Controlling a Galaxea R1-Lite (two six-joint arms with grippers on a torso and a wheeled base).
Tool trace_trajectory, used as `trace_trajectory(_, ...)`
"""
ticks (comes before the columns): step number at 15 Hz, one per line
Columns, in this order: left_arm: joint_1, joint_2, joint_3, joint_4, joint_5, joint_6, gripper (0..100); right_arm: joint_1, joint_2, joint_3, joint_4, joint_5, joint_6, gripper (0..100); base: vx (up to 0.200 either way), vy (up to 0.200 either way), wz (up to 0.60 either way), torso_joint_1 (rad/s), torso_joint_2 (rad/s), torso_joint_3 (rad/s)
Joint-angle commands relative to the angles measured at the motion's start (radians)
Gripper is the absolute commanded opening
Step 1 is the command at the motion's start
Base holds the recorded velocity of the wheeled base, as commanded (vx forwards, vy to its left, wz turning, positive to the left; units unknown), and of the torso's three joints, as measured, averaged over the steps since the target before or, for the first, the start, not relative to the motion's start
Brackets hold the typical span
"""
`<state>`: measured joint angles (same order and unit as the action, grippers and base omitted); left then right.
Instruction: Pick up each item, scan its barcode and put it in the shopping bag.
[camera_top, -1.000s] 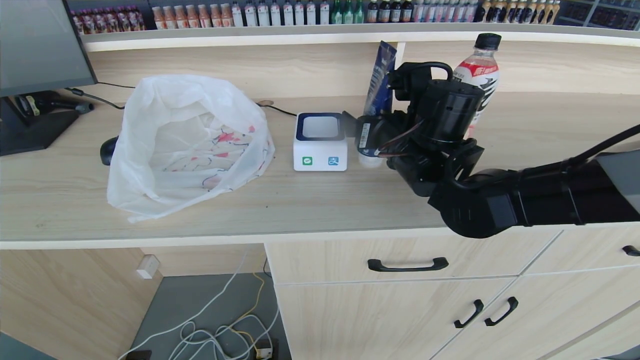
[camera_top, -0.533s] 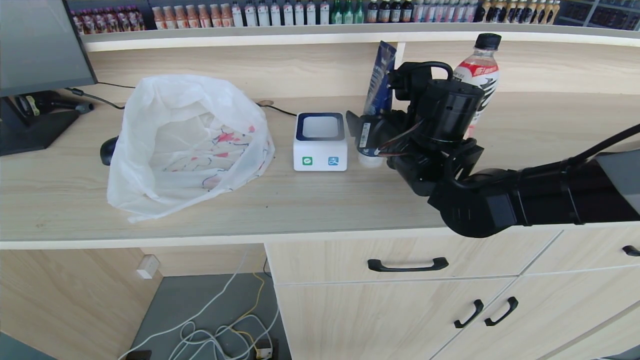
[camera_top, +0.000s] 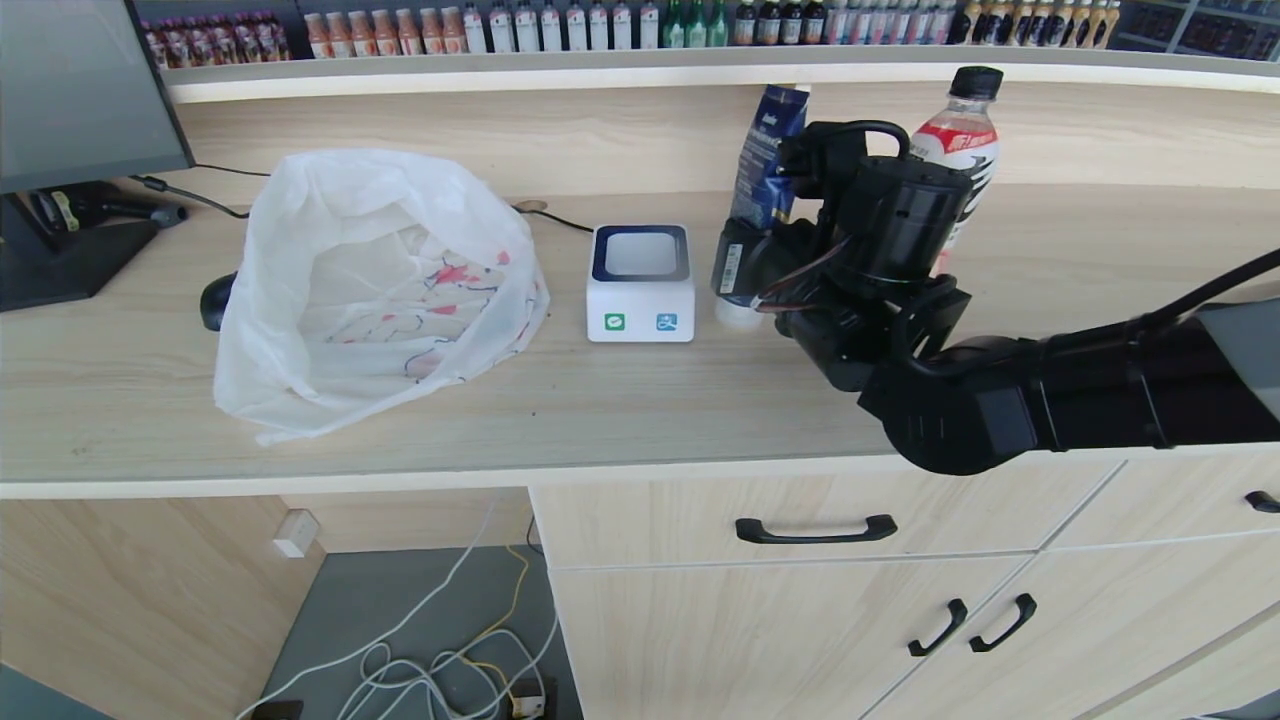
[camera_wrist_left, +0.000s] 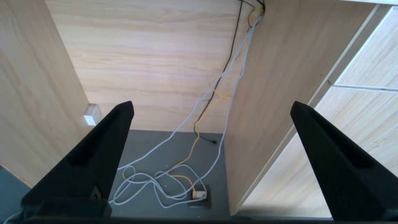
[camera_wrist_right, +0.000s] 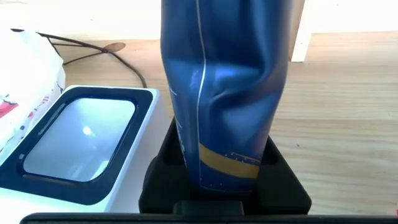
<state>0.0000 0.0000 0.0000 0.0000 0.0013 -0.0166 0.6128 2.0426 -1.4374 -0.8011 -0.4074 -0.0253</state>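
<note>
The right hand (camera_top: 742, 268) was clamped on the lower part of the blue tube (camera_top: 765, 150). The tube stood upright right of centre in the head view, just beside the scanner (camera_top: 640, 270) and left of the bottle (camera_top: 955, 150). In the right wrist view its wall looked dented, so this squeeze could crush it further, or the smooth skin could slip through the pads once tilted. A careless swing toward the scanner risked shoving it along the tabletop (camera_top: 600, 400), and a swing the other way risked toppling the bottle. The barcode might also face away from the glass. The shopping bag (camera_top: 370, 270) slumped at left, and its limp mouth could snag the tube. The left hand (camera_wrist_left: 211, 106) hung with fingers apart above floor cables (camera_wrist_left: 161, 186).
</note>
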Motion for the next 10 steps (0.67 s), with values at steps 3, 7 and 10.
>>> trace_trajectory(3, 0.0, 0.002, 0.0, 0.0, 0.0, 0.0, 100, 0.001, -0.013, 0.005, -0.029, -0.001, -0.001, 0, 0.0, 0.0, 0.0, 0.0, 0.0, 0.0)
trace_trajectory(7, 0.0, 0.002, 0.0, 0.0, 0.0, 0.0, 100, 0.001, -0.019, 0.005, -0.029, -0.001, -0.001, 0, 0.0, 0.0, 0.0, 0.0, 0.0, 0.0)
trace_trajectory(10, 0.0, 0.002, 0.0, 0.0, 0.0, 0.0, 100, 0.004, -0.044, 0.02, -0.03, -0.001, -0.001, 0, 0.0, 0.0, 0.0, 0.0, 0.0, 0.0)
